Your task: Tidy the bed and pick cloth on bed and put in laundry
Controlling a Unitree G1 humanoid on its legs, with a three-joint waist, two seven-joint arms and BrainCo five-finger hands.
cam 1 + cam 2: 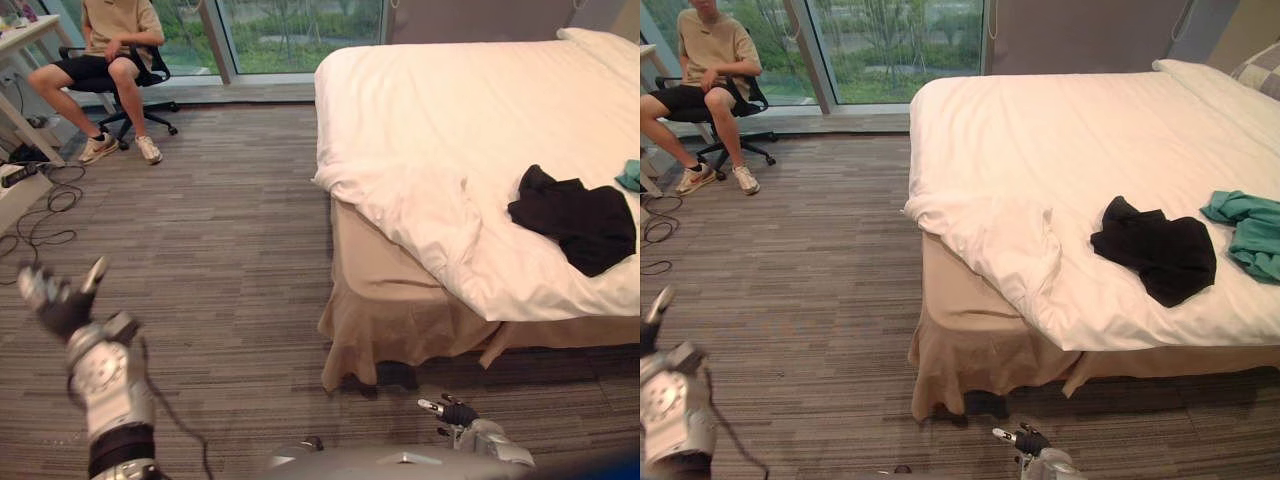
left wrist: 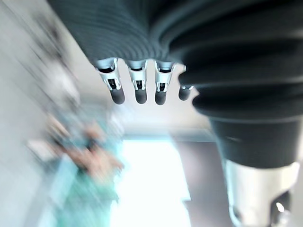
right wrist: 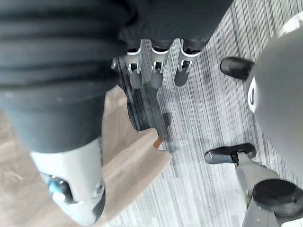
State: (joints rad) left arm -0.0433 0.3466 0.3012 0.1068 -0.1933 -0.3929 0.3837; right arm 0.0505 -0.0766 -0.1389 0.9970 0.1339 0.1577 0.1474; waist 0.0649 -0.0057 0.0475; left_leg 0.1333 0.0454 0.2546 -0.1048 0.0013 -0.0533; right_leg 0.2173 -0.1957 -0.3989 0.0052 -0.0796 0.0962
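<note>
Black cloth (image 1: 580,225) and teal cloth (image 1: 1250,230) lie uncollected on the bed (image 1: 450,90) at two o'clock; my left hand (image 1: 60,305) and right hand (image 1: 458,412) hang spread, empty.

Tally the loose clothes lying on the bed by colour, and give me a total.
Black cloth: 1
Teal cloth: 1
Total: 2, both lying on the white cover of the bed, the teal one beside the black one and apart from it.
</note>
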